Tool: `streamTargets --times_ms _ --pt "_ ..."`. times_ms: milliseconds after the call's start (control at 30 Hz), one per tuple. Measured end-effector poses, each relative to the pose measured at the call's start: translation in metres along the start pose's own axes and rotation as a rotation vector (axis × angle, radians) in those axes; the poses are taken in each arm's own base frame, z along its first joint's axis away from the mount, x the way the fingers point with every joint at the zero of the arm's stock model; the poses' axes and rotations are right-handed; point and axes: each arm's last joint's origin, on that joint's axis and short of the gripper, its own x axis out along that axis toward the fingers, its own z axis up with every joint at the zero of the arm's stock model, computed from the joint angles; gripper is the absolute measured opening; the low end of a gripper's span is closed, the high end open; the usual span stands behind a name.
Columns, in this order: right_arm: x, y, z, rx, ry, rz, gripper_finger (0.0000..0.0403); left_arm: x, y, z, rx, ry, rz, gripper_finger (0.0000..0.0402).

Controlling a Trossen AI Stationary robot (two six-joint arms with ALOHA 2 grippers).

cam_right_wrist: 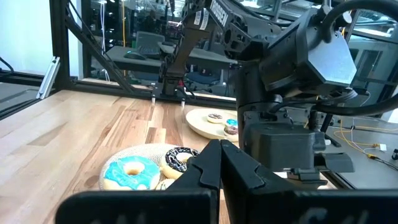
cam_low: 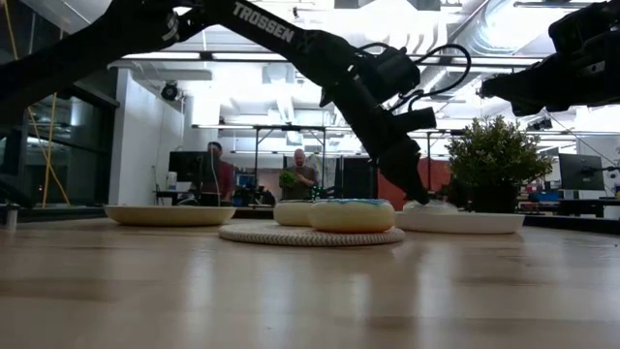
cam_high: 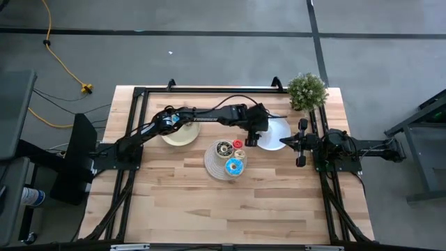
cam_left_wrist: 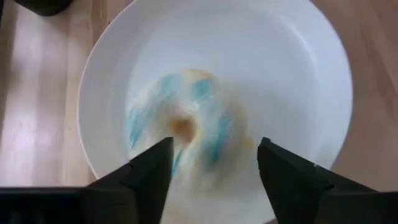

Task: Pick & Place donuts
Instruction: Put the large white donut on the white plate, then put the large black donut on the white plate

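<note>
A white donut with blue stripes (cam_left_wrist: 186,124) lies flat in the white plate (cam_left_wrist: 323,74), blurred in the left wrist view. My left gripper (cam_left_wrist: 214,149) hangs just above it, pointing down, open, one finger on either side of the donut and touching nothing that I can see. In the high view the left gripper (cam_high: 256,141) is at the white plate's (cam_high: 277,129) left rim. A blue donut (cam_high: 233,166), a chocolate donut (cam_high: 223,148) and a red donut (cam_high: 238,144) lie on the round woven plate (cam_high: 212,167). My right gripper (cam_high: 291,143) waits, shut, at the white plate's right.
A tan plate (cam_high: 180,134) lies under the left arm and holds more small donuts (cam_right_wrist: 222,120). A potted plant (cam_high: 306,90) stands at the far right corner. The near half of the table (cam_high: 230,209) is bare wood. People stand in the room behind.
</note>
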Motion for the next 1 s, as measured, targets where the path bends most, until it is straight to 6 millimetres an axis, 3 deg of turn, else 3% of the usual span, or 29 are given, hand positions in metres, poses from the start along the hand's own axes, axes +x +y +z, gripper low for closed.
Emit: streamTargets --times_ms 267,367,500,833,1000 --pt "0.000 0.000 0.000 0.000 0.000 0.000 0.0000 0.000 -0.002 -0.001 -0.001 0.042 0.061 0.0361" --pt "0.000 0.000 0.000 0.000 0.000 0.000 0.0000 -0.002 -0.002 -0.001 0.004 0.061 0.087 0.0392" --pt "0.000 0.000 0.000 0.000 0.000 0.000 0.0000 -0.008 -0.003 0.004 0.015 0.074 0.078 0.0392" --pt "0.000 0.000 0.000 0.000 0.000 0.000 0.0000 -0.047 0.007 0.030 0.013 0.087 0.074 0.0385" --pt "0.000 0.000 0.000 0.000 0.000 0.000 0.0000 -0.068 0.004 0.033 -0.002 0.116 0.058 0.0385"
